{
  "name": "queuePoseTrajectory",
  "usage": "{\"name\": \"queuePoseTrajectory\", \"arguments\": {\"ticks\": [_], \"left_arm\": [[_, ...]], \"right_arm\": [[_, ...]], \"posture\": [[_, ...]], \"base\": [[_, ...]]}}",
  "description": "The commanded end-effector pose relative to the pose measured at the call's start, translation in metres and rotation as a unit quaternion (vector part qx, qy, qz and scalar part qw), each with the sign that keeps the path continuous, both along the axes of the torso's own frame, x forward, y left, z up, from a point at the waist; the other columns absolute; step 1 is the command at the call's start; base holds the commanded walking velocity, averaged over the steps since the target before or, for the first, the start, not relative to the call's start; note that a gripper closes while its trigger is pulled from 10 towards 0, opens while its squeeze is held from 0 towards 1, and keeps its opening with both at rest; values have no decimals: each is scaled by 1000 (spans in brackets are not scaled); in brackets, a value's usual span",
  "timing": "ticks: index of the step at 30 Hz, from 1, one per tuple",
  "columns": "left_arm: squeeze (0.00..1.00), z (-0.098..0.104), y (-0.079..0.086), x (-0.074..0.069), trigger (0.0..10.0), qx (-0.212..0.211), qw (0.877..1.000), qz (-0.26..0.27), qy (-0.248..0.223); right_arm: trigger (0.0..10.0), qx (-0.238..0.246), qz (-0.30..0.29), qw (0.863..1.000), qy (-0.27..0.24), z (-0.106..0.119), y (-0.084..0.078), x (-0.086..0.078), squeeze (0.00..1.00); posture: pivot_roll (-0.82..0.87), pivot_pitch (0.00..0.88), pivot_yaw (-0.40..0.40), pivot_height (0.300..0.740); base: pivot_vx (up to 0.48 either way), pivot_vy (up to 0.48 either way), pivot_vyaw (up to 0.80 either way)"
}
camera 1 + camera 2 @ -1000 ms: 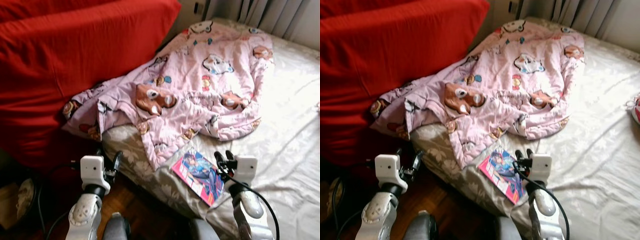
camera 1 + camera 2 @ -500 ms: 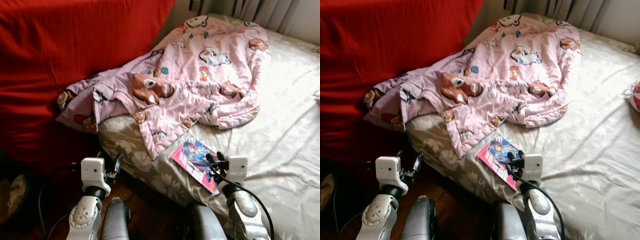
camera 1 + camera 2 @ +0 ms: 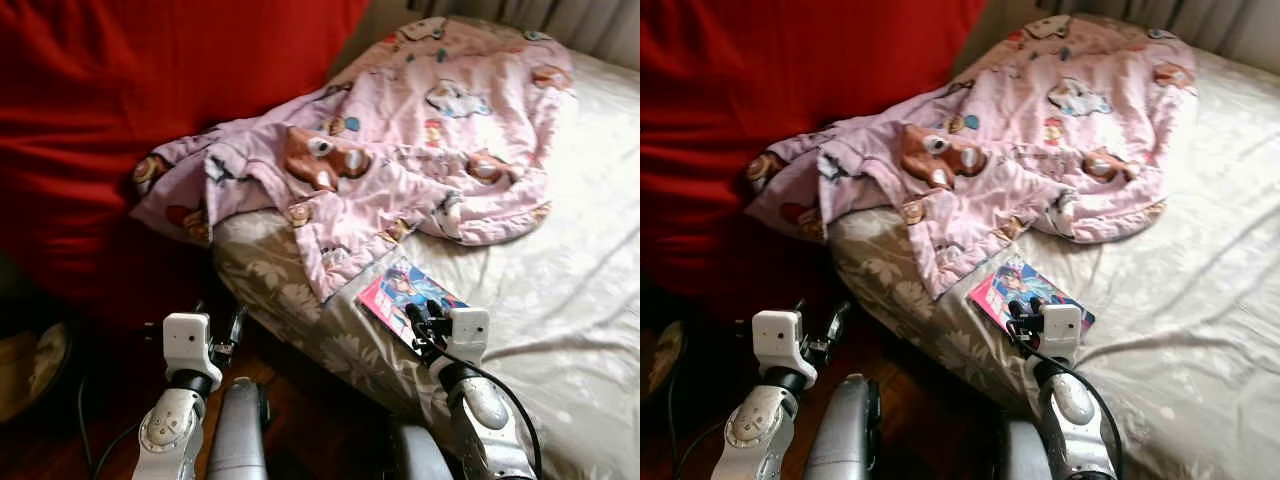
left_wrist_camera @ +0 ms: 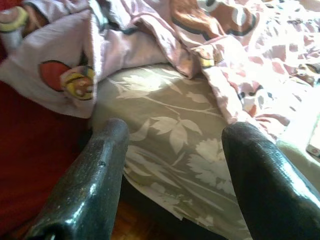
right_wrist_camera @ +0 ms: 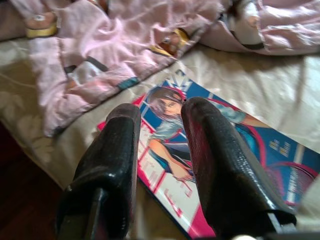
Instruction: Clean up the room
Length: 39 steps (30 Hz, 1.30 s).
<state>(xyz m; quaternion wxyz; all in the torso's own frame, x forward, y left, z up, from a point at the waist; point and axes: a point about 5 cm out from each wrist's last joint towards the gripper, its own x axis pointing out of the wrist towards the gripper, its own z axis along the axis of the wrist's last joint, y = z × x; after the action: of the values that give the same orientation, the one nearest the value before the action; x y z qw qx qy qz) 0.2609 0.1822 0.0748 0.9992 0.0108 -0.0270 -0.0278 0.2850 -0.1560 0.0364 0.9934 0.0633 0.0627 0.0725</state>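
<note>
Comic book with a glossy pink-and-blue illustrated cover lies flat near the corner of a bed dressed in a beige floral-print sheet, its far edge just beside the hem of a crumpled pink cartoon-print quilt. The right gripper hovers directly over the cover; in the right wrist view its two black fingers stand a narrow gap apart with nothing between them. The left gripper hangs off the bed's edge in front of a red fabric-covered sofa, its fingers spread wide and empty. The book looks thin, light and floppy, and its slick cover would likely slide under smooth pads. Lying flush on a soft mattress, it offers no edge to pinch from above; the near edge, which lies close to the mattress border, seems the best place to take hold, one finger slipped beneath. A grip at a single corner would probably let the pages droop or fan open.
</note>
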Motion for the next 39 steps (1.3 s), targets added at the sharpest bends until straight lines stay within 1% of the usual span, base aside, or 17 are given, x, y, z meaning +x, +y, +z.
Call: {"name": "queuePoseTrajectory", "arguments": {"ticks": [1, 6, 8, 10, 13, 19, 28, 31, 34, 36, 39], "left_arm": [[0, -5, -2, -4, 10000, -2, 1000, -6, 11], [0, -5, -2, -3, 10000, -2, 1000, -8, 13], [0, -5, -2, -3, 10000, -2, 1000, -8, 13], [0, -5, -1, -2, 10000, -1, 1000, -7, 13], [0, -4, -1, -2, 10000, -1, 1000, -6, 13], [0, -6, -4, -2, 10000, 0, 1000, -7, 16], [0, -5, -5, -2, 10000, -3, 1000, -9, 15], [0, -5, -5, -2, 10000, -3, 1000, -9, 16], [0, -5, -5, -2, 10000, -3, 1000, -10, 16], [0, -5, -6, -1, 10000, -4, 1000, -11, 16], [0, -5, -6, -1, 10000, -4, 1000, -12, 16]], "right_arm": [[10000, -1, -14, 1000, 15, -8, -5, -4, 0], [10000, -6, -23, 1000, 18, -8, -6, -2, 0], [10000, -10, -25, 999, 29, -10, -6, -2, 0], [10000, -12, -23, 999, 38, -12, -5, -1, 0], [10000, -10, -23, 999, 31, -12, -5, -2, 0], [10000, 3, -22, 1000, 18, -10, 0, -2, 0], [10000, 0, -20, 1000, 20, -10, 1, -1, 0], [10000, -10, -17, 999, 36, -12, 1, 0, 0], [10000, -8, -14, 999, 29, -11, 2, 0, 0], [10000, -1, -17, 1000, 20, -10, 1, -1, 0], [10000, -3, -17, 1000, 21, -10, 1, -1, 0]], "posture": [[84, 224, -41, 604], [89, 227, -40, 604], [90, 229, -40, 604], [92, 230, -41, 589], [92, 233, -42, 580], [89, 237, -42, 580], [93, 238, -43, 580], [91, 239, -43, 575], [91, 239, -43, 560], [91, 240, -42, 560], [91, 240, -42, 560]], "base": [[0, 0, 0], [0, 0, 0], [0, 0, 0], [0, 0, 0], [0, 0, 0], [0, 0, 0], [0, 0, 0], [0, 0, 0], [0, 0, 0], [0, 0, 0], [0, 0, 0]]}}
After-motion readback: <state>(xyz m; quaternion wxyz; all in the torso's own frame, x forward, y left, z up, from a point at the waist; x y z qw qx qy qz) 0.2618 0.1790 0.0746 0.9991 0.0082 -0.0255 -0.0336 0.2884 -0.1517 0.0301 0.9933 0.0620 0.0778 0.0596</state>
